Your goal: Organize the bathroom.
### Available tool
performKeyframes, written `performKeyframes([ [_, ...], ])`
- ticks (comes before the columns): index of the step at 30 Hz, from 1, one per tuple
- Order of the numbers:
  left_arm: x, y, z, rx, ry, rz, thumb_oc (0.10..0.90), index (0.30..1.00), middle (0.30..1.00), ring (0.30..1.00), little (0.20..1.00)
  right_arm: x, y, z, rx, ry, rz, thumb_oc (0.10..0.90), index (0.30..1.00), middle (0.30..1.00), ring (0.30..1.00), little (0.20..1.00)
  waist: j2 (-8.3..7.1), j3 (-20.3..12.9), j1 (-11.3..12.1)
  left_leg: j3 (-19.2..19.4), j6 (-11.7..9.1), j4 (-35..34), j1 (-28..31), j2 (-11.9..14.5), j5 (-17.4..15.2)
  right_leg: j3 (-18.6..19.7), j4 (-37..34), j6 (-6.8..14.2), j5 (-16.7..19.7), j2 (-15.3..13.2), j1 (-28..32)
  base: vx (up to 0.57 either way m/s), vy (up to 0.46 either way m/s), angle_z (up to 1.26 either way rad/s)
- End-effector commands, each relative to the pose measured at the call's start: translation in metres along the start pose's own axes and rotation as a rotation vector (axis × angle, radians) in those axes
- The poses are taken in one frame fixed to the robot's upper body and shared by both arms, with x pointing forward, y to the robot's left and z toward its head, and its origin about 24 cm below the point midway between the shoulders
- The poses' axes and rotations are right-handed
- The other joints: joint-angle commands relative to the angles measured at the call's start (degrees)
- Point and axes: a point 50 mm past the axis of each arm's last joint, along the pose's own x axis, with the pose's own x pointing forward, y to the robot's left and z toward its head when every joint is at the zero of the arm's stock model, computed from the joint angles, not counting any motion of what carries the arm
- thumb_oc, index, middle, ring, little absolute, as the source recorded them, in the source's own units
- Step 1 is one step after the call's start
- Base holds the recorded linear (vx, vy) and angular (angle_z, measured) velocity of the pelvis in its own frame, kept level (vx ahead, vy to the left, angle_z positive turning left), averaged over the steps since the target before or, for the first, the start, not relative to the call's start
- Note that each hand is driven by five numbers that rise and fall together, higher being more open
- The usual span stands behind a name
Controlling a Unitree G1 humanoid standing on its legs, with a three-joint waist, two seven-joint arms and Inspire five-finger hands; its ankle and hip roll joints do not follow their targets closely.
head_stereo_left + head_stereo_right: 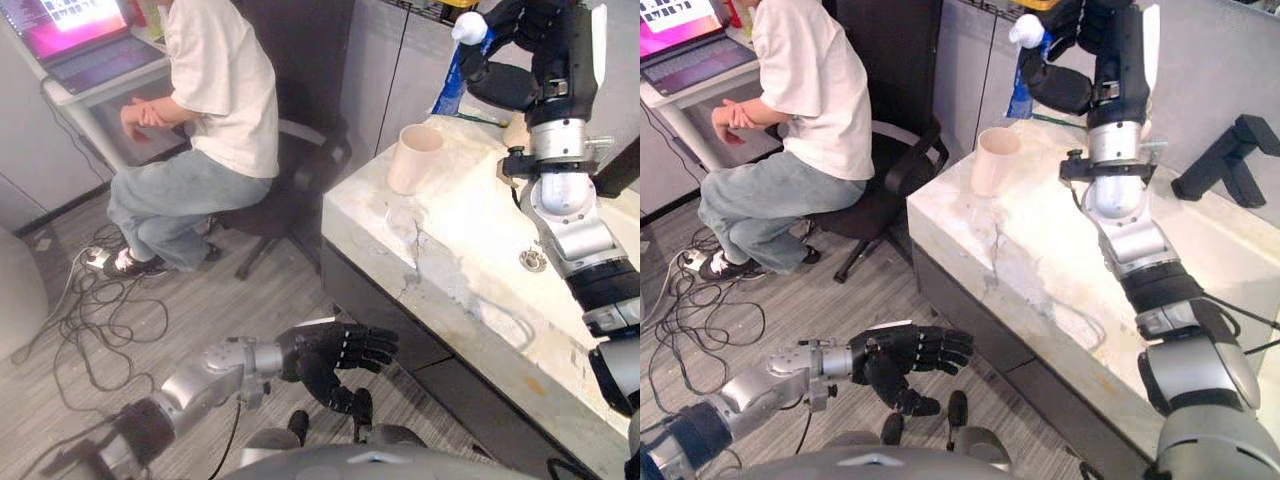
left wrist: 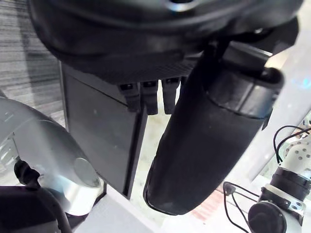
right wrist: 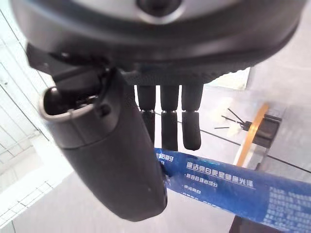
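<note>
Left robot hand (image 1: pixel 335 360) spread, low; right robot hand (image 3: pixel 146 145) pinching blue tube (image 3: pixel 233 187) above cup (image 1: pixel 413 158).

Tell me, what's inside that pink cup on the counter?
From above, the cup looks empty near its rim; its bottom is hidden by its wall. Beside it, the right robot hand holds a blue tube above the counter.

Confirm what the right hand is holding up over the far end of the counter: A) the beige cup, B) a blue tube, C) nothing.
B: the right hand has its thumb and fingers pinching the blue tube, while the beige cup stands apart on the counter.
</note>
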Motion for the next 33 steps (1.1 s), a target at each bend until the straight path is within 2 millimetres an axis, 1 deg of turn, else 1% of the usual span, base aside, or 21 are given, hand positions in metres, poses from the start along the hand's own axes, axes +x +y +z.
performKeyframes([
  [1,0.006,-0.019,0.019,0.024,-0.151,-0.108,0.8,0.9,0.9,0.9,0.9,0.045,-0.018,0.051,0.064,-0.228,-0.101,0.4,0.3,0.3,0.3,0.3,-2.27,-8.02,1.31,2.26,2.0,-0.12,-1.79,-1.83,-0.83,0.45,-0.35,3.15,-0.9,-1.5,-1.31,0.09,-0.041,0.04],
  [3,0.007,-0.021,0.018,0.021,-0.146,-0.118,0.8,0.9,0.9,0.9,0.9,0.042,-0.014,0.047,0.064,-0.211,-0.089,0.4,0.3,0.3,0.3,0.3,-2.14,-8.1,1.35,2.41,1.83,-0.12,-1.67,-1.47,-1.23,0.3,-0.35,3.03,-1.63,-1.36,-0.81,0.07,-0.033,0.04],
  [5,0.009,-0.023,0.016,0.019,-0.143,-0.114,0.8,0.9,0.9,0.9,0.9,0.038,-0.007,0.042,0.079,-0.187,-0.085,0.4,0.3,0.3,0.3,0.3,-2.18,-8.05,1.08,2.99,1.65,-0.12,-1.86,-1.26,-0.83,0.31,-0.35,2.83,-1.52,-1.47,-0.79,0.07,-0.032,0.06],
  [6,0.009,-0.023,0.016,0.018,-0.144,-0.113,0.8,0.9,0.9,0.9,0.9,0.038,-0.007,0.042,0.08,-0.186,-0.084,0.4,0.3,0.3,0.3,0.3,-2.17,-8.05,1.06,3.04,1.64,-0.12,-1.84,-1.23,-0.84,0.32,-0.35,2.82,-1.54,-1.46,-0.76,0.07,-0.035,0.07],
  [8,0.009,-0.024,0.016,0.008,-0.15,-0.111,0.8,0.9,0.9,0.9,0.9,0.032,0.001,0.041,0.086,-0.189,-0.073,0.4,0.3,0.3,0.3,0.3,-1.94,-7.92,0.69,3.57,1.59,-0.12,-1.77,-0.83,-0.91,0.5,-0.35,2.59,-1.82,-1.39,-0.57,0.05,-0.036,0.05],
  [14,0.01,-0.023,0.016,0.007,-0.159,-0.092,0.8,0.9,0.9,0.9,0.9,0.023,0.007,0.042,0.121,-0.184,-0.04,0.4,0.3,0.3,0.3,0.3,-1.58,-7.69,-0.27,4.15,1.52,-0.12,-1.41,-0.55,-1.12,0.96,-0.25,2.32,-2.28,-1.14,-0.01,0.03,-0.022,-0.01],
  [17,0.009,-0.023,0.018,-0.005,-0.173,-0.082,0.8,0.9,0.9,0.9,0.9,0.015,0.014,0.033,0.118,-0.147,-0.025,0.4,0.3,0.3,0.3,0.3,-1.24,-7.7,-0.51,4.67,1.51,-0.12,-1.42,-0.46,-1.12,1.09,-0.33,2.21,-2.41,-1.08,0.17,0.04,-0.023,-0.05],
  [22,0.007,-0.024,0.016,-0.025,-0.171,-0.071,0.8,0.9,0.9,0.9,0.9,0.007,0.014,0.028,0.095,-0.138,-0.039,0.4,0.3,0.3,0.3,0.3,-1.11,-7.68,-0.44,5.2,1.52,-0.12,-1.43,-0.26,-1.15,1.28,-0.35,1.98,-2.67,-0.86,0.46,0.05,-0.045,-0.02],
  [26,0.003,-0.024,0.01,-0.033,-0.16,-0.06,0.8,0.9,0.9,0.9,0.9,0.01,0.01,0.027,0.086,-0.137,-0.056,0.4,0.3,0.3,0.3,0.3,-1.0,-7.73,-0.2,5.63,1.41,-0.12,-1.57,-0.06,-1.06,1.35,-0.35,1.72,-3.11,-0.59,0.78,0.06,-0.056,-0.03],
  [33,-0.003,-0.026,0.002,-0.059,-0.151,-0.062,0.8,0.9,0.9,0.9,0.9,0.011,0.003,0.023,0.061,-0.128,-0.085,0.4,0.3,0.3,0.3,0.3,-0.76,-7.73,0.68,5.79,0.98,-0.12,-1.74,0.51,-0.69,0.41,-0.35,1.24,-3.96,-0.33,1.76,0.08,-0.069,0.0],
])
